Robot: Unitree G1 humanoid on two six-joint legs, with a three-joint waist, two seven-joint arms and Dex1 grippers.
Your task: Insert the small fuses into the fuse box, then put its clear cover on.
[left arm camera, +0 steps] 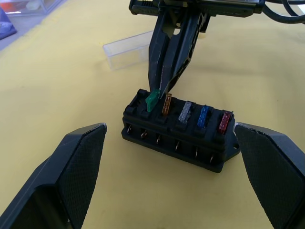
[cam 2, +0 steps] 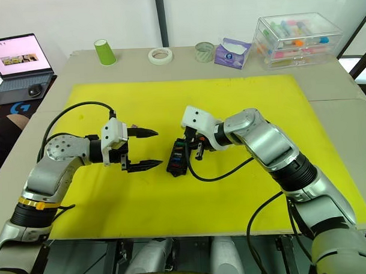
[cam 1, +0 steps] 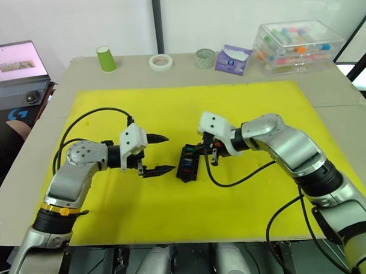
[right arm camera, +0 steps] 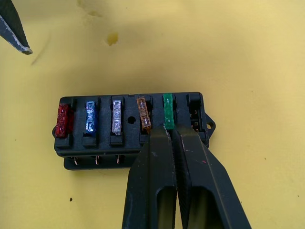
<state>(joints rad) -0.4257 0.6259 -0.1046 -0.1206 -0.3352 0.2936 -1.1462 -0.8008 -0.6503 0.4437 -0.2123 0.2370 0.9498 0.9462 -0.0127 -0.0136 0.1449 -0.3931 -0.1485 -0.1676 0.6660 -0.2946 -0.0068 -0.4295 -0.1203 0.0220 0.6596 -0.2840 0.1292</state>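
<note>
While the fuse box point(cam 1: 187, 162) lies on the yellow mat point(cam 1: 242, 105), long axis front-to-back, the left end effector point(cam 1: 161, 154) gapes wide beside it; the right end effector point(right arm camera: 171, 136) pinches the green fuse point(right arm camera: 167, 110). No writing legible.

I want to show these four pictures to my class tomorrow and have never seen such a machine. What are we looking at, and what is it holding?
It is a two-armed robot. Two pictures look down from its head; two look along each wrist. On the yellow mat lies a black fuse box with five coloured fuses in its slots. The right pincer is shut on the green fuse, at its slot. The left pincer hangs open beside the box. The clear cover lies on the mat behind the box.
</note>
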